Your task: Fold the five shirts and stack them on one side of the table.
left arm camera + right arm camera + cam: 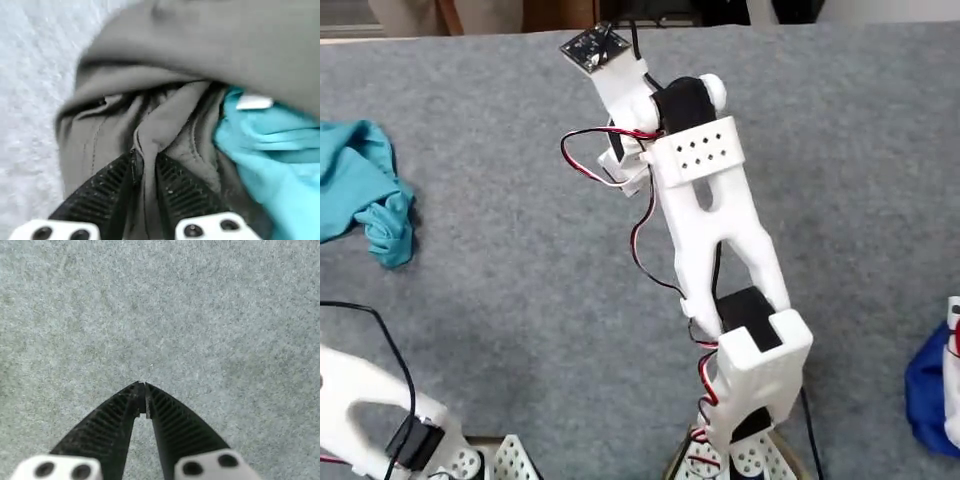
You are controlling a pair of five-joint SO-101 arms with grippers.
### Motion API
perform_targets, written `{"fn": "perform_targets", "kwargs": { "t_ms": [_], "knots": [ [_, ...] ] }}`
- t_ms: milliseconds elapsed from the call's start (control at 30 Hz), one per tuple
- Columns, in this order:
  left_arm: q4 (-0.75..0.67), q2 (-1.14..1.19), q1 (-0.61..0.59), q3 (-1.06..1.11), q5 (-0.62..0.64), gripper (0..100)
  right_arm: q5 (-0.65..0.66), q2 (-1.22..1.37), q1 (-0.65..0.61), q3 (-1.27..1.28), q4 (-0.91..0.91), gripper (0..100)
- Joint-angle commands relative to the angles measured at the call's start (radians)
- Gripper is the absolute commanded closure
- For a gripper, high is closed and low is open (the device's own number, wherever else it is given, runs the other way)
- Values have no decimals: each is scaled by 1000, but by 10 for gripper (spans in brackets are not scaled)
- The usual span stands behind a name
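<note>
My left gripper (145, 156) is shut on a raised fold of a grey-olive shirt (175, 60), which lies crumpled on the grey table. A teal shirt (270, 150) with a white label lies against that grey shirt, partly under it. In the high view the teal shirt (365, 190) is bunched at the table's left edge. A blue shirt (925, 390) is heaped at the right edge. My right gripper (144, 390) is shut with nothing in it, well above bare grey felt. The right arm (705, 210) stretches up the table's middle toward the far side.
The grey felt table (500, 280) spreads wide between the teal and blue shirts. The left arm's lower links (380, 410) sit at the near left corner. Red, black and white cables (590, 165) loop off the right arm's wrist.
</note>
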Motion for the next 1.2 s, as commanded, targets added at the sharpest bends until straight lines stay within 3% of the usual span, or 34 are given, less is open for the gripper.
{"fn": "perform_targets", "kwargs": {
  "t_ms": [0,267,400,500,733,833,1000,1167],
  "knots": [
    [146,-25,25,-236,8,981,-9,-4,-8,-42,11,990],
    [358,-441,107,-226,8,981,-9,-2,64,-41,14,991],
    [485,-653,236,-222,8,981,-9,-4,127,-38,15,991],
    [489,-792,350,-221,8,981,-9,-12,188,27,15,991],
    [489,-1101,698,-219,9,981,6,-105,343,306,12,991],
    [489,-1168,905,-198,9,981,137,-166,397,372,11,991],
    [489,-1250,1204,83,9,981,425,-259,515,430,11,991],
    [488,-1322,1458,379,61,981,442,-311,671,460,11,992]
  ]
}}
